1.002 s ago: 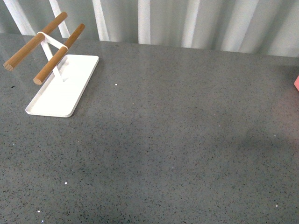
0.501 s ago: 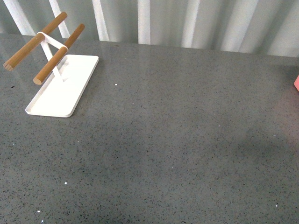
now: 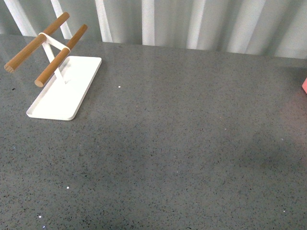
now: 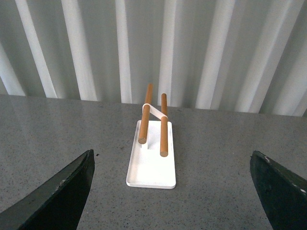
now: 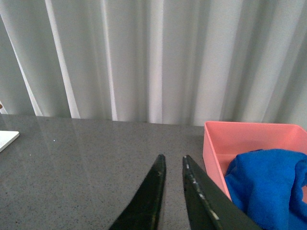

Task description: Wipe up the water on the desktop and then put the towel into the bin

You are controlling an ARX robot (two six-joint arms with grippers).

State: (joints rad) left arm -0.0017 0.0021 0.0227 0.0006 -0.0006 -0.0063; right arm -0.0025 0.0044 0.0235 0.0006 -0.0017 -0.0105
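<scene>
Lying in the bin: the towel (image 5: 268,184) is sitting bunched inside the pink bin (image 5: 225,143), as the right wrist view is showing; its blue folds are pressing against the bin's near wall and rising to about rim level.
Bin: it is standing on the desktop (image 3: 182,143) at the robot's right; in the front view only a sliver of pink (image 3: 304,85) is showing at the right edge.
Desktop: the dark grey speckled surface is filling the front view and is looking dry and bare across its middle; faint shading is lying over the right part.
Right gripper (image 5: 172,165): it is hovering above the desktop, just beside the bin and apart from the towel; its two dark fingers are standing nearly together with only a thin slit between the tips, and nothing is sitting between them.
Left gripper (image 4: 172,167): it is hanging above the desktop with its fingers spread wide to the two sides of the view, holding nothing.
Rack: a white tray (image 3: 62,96) with two wooden bars (image 3: 36,43) on a white stand is standing at the far left of the desktop, well apart from the bin.
Backdrop: a pale pleated curtain (image 3: 192,24) is hanging behind the desktop.
</scene>
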